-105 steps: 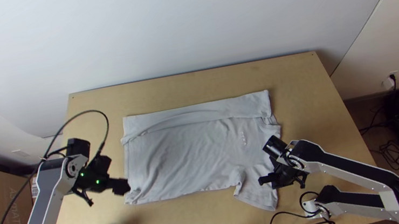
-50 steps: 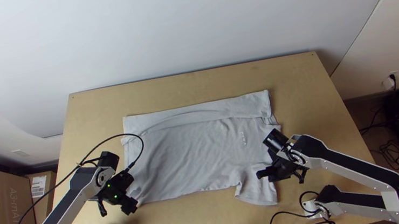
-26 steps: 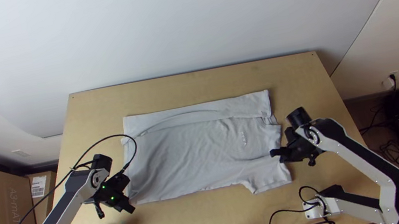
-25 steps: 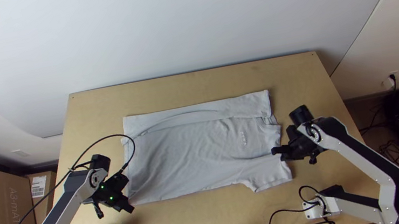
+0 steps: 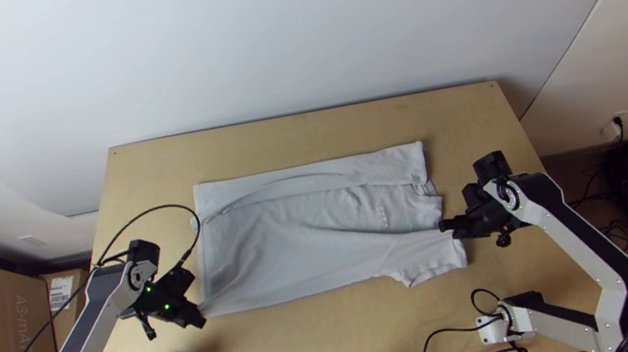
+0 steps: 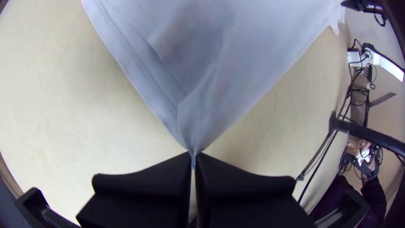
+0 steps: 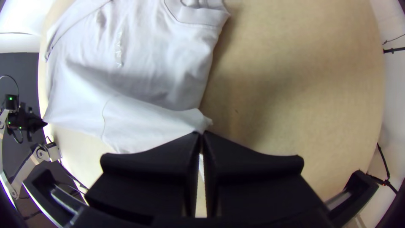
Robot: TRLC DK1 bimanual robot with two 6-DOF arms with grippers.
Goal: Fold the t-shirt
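T-shirt (image 5: 283, 246) in pale grey is held at two points over a light wooden table (image 5: 276, 351), its body laid out lengthwise across the middle of the top. One corner at the near left end is gripped by the left gripper (image 5: 200, 319), whose two black fingers are closed on the cloth; in the left wrist view the fabric is drawn to a narrow point between them. At the opposite end, cloth beside the near sleeve (image 5: 429, 255) is pinched by the right gripper (image 5: 445, 225), its fingers likewise pressed together in the right wrist view. A long crease is pulled across the shirt toward that grip. Along the far side, a strip (image 5: 314, 174) is folded over and laid flat. The collar (image 5: 427, 192) is turned to the right end, and small pale lettering (image 5: 382, 217) is seen on the chest, between the folded strip and the near sleeve.
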